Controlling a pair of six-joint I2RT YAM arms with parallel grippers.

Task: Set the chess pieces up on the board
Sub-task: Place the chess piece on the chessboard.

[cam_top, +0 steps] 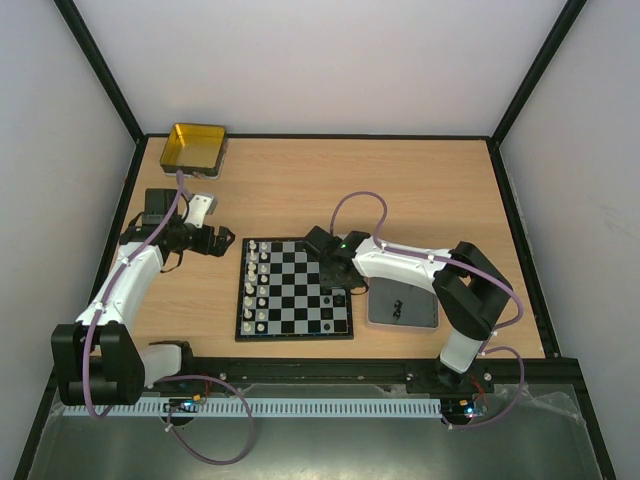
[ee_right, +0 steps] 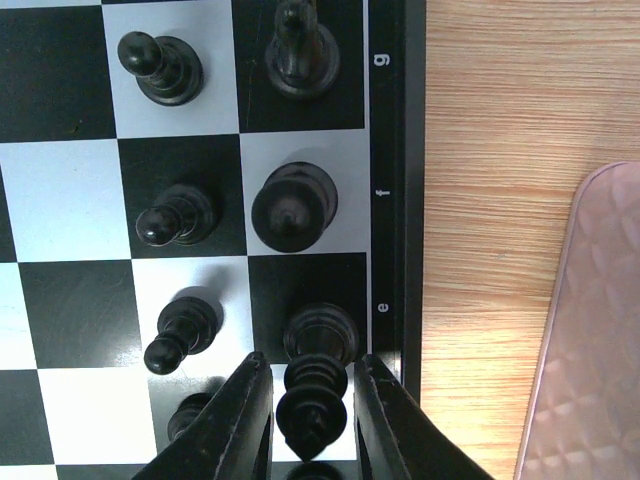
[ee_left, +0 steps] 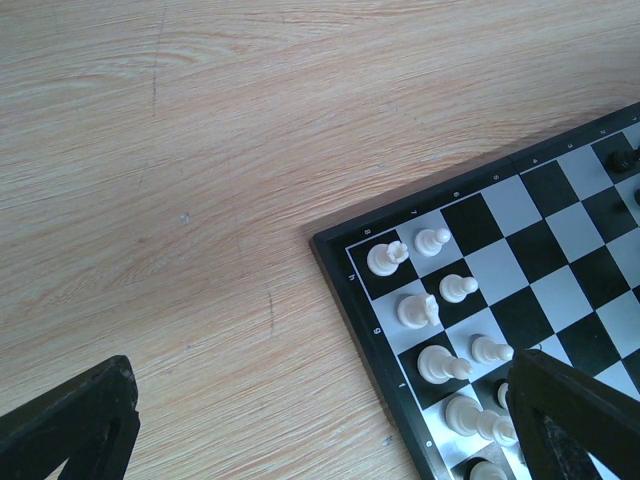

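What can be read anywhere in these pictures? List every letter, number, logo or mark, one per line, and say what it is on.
"g": white letter on the black rim of the chessboard, right wrist view.
"f": same rim, one square along.
"e": same rim, one square further.
Left wrist view: small white marks on the board's rim, too blurred to read.
Top view: a dark logo on the grey tray, too small to read.

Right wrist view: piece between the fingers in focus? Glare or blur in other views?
Right wrist: even light, black piece in the right gripper crisp, only soft shadows. Left wrist: white pieces sharp, left gripper dark and soft-focus at bottom corners. Top external: pieces tiny, gold tin glints.
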